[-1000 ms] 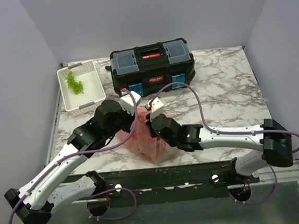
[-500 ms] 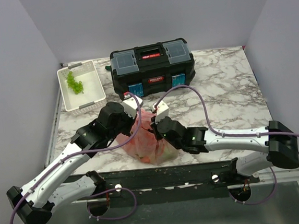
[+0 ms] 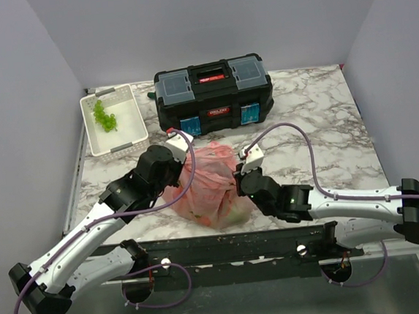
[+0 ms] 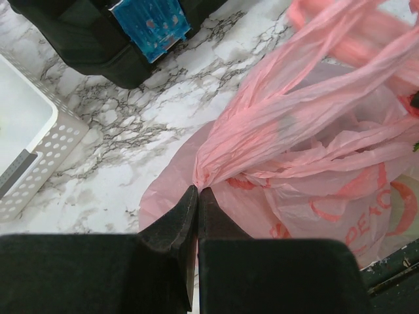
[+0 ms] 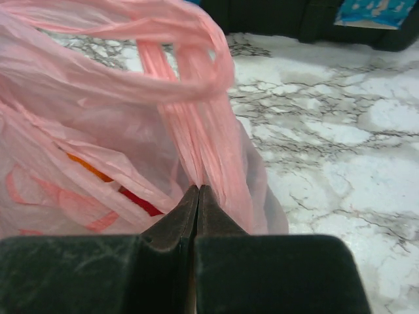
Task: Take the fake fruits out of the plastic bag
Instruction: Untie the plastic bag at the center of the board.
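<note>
The pink plastic bag (image 3: 206, 183) lies on the marble table near its front edge, between my two arms. My left gripper (image 3: 184, 172) is shut on a gathered pinch of the bag's film at its left side, seen close in the left wrist view (image 4: 197, 191). My right gripper (image 3: 238, 176) is shut on the twisted loop handle (image 5: 196, 124) at the bag's right side (image 5: 198, 188). The fake fruits stay inside the bag and show only as dim shapes through the film: a greenish-yellow patch (image 3: 230, 212) and orange and red streaks (image 5: 111, 183).
A black toolbox (image 3: 213, 94) stands just behind the bag, its blue label (image 4: 150, 23) close to the left gripper. A white slotted basket (image 3: 88, 127) with a light green grape bunch (image 3: 105, 116) sits at the back left. The table's front edge runs right below the bag.
My right gripper has drawn away to the right with the handle, and the left has shifted slightly left. The two grippers are farther apart and the bag is stretched wider between them.
</note>
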Tool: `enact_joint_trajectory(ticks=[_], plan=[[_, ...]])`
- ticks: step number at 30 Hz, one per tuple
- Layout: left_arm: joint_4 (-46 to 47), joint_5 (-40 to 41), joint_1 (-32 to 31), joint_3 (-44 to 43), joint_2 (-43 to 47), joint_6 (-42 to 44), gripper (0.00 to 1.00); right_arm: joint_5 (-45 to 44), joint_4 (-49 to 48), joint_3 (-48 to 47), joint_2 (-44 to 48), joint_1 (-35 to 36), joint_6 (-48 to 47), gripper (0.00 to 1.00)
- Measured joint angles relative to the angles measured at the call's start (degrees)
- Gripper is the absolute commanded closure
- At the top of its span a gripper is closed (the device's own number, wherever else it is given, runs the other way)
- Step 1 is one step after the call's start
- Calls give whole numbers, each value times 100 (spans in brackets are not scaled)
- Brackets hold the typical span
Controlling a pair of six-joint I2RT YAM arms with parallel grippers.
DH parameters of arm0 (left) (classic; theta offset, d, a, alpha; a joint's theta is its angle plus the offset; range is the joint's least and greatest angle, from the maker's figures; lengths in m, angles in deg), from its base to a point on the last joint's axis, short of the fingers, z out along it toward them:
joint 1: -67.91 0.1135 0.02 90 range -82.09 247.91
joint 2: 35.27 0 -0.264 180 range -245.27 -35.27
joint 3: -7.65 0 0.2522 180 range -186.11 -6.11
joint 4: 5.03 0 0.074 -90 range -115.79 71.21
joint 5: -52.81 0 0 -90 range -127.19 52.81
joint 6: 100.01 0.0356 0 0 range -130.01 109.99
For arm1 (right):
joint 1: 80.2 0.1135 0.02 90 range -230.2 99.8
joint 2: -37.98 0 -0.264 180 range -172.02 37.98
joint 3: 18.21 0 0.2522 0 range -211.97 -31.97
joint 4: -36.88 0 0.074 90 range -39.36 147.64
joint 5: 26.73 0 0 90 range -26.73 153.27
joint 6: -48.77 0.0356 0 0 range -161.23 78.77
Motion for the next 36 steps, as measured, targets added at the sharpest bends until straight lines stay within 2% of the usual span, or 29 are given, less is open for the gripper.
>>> enact_joint_trajectory(ticks=[7, 13, 17, 25, 31, 36], plan=[[35, 79, 9, 63, 109, 0, 100, -601, 640, 20, 208, 0, 560, 99], [48, 306, 140, 83, 129, -94, 100, -1071, 1550, 33, 361, -4, 1578, 99], [57, 332, 262, 83, 129, -144, 100, -1213, 2170, 33, 352, -4, 2221, 99], [444, 343, 289, 501, 389, -33, 100, -1397, 3008, 33, 337, -4, 2922, 99], [710, 463, 289, 793, 645, -24, 100, -1405, 3202, 20, 330, -7, 3204, 99], [850, 509, 299, 835, 662, -28, 100, -1327, 3021, -103, 94, -7, 2946, 99]])
